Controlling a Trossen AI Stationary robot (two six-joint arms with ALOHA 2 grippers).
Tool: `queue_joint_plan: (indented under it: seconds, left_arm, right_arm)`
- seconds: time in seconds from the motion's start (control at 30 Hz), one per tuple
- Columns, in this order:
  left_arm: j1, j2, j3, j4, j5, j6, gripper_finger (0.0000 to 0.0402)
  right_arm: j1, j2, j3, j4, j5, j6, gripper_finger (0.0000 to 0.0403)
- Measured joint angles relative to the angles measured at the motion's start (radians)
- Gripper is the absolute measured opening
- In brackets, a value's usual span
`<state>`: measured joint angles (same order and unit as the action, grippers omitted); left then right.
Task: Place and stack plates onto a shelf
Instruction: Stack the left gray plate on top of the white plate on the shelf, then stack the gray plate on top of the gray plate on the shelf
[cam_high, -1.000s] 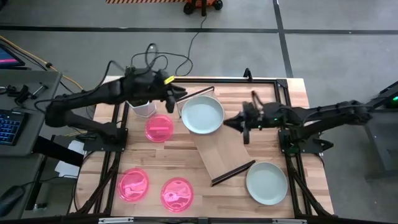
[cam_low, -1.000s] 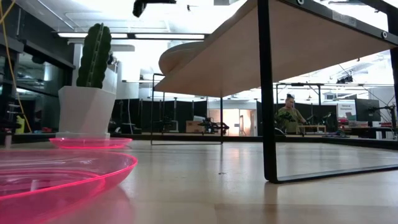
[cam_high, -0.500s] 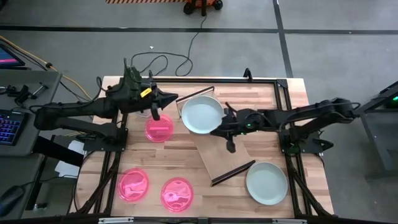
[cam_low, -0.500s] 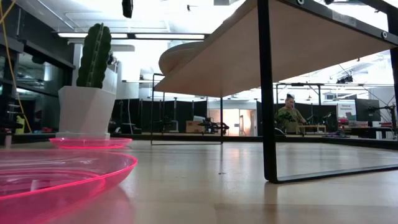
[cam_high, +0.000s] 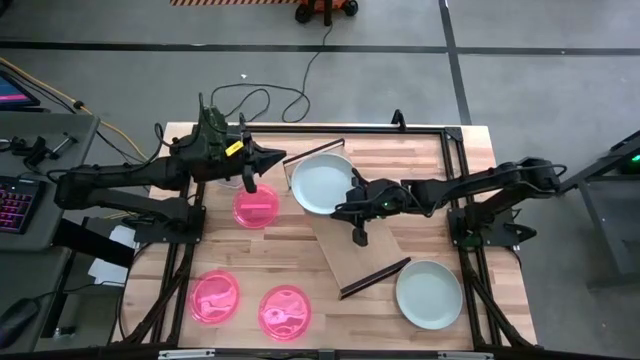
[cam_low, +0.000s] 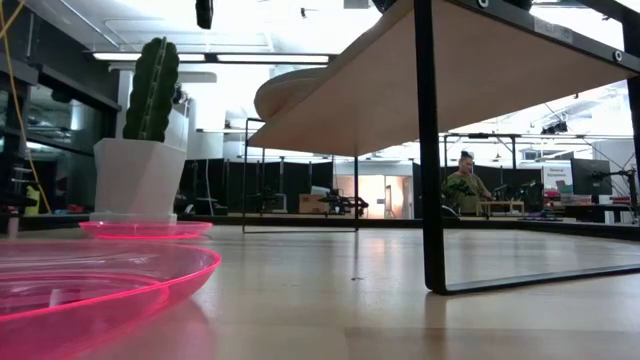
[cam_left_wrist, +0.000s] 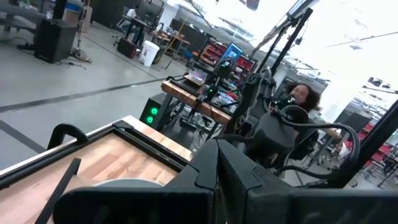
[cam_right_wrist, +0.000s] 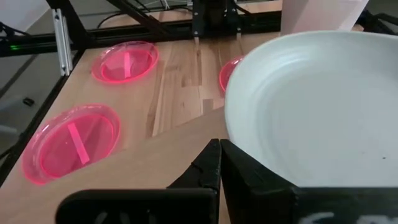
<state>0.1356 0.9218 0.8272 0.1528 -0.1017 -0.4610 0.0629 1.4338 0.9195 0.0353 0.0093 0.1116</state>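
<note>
A pale plate (cam_high: 322, 183) lies on the far end of the light-wood shelf (cam_high: 355, 245), which stands raised on its dark end brackets (cam_low: 430, 150). My right gripper (cam_high: 345, 207) is shut, its tips at that plate's rim (cam_right_wrist: 227, 134). My left gripper (cam_high: 268, 158) is shut too and hovers above one pink plate (cam_high: 257, 205), left of the shelf. Two more pink plates (cam_high: 215, 297) (cam_high: 284, 310) lie near the table's near edge. A sage-green plate (cam_high: 428, 293) lies near the right corner. My right gripper comes slanting down from the table's right, its shut fingertips (cam_right_wrist: 214, 155) at the near right rim of the pale plate on the shelf. Whether they touch the rim I cannot tell. My left gripper touches nothing.
A white pot with a green cactus (cam_low: 140, 165) stands at the far left of the table, partly under my left arm. The black frame rails (cam_high: 455, 160) run along the table's edges. A person sits far off in the room (cam_low: 465, 180).
My right gripper has moved toward the table's left, over the shelf, up to the pale plate's rim. My left gripper has drawn back from that plate toward the table's left and then kept still above the pink plate.
</note>
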Motion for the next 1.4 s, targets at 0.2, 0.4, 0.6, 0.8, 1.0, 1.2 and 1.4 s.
queue_joint_plan:
  seconds: [0.2, 0.4, 0.6, 0.8, 1.0, 1.2, 1.4]
  left_arm:
    - [0.000, 0.000, 0.000, 0.000, 0.000, 0.001, 0.0000]
    - [0.000, 0.000, 0.000, -0.018, 0.001, 0.001, 0.0000]
    - [0.000, 0.000, 0.000, -0.027, 0.001, 0.000, 0.0000]
    - [0.000, 0.000, 0.000, -0.027, 0.001, 0.000, 0.0000]
    - [0.000, 0.000, 0.000, -0.027, 0.001, 0.000, 0.0000]
    - [0.000, 0.000, 0.000, -0.029, 0.001, 0.001, 0.0000]
    - [0.000, 0.000, 0.000, -0.037, 0.002, 0.001, 0.0000]
  right_arm:
    - [-0.013, -0.028, 0.000, 0.022, 0.001, -0.001, 0.0000]
    - [-0.021, -0.049, 0.000, 0.004, 0.005, -0.018, 0.0000]
    - [-0.024, -0.030, 0.000, -0.036, 0.008, -0.010, 0.0000]
    - [-0.025, -0.030, 0.000, -0.050, 0.043, -0.008, 0.0000]
    - [-0.034, -0.066, -0.001, -0.022, 0.043, -0.008, 0.0000]
    - [-0.056, -0.197, -0.001, -0.098, 0.043, 0.001, 0.0000]
    - [-0.059, -0.374, -0.001, -0.304, -0.045, 0.195, 0.0000]
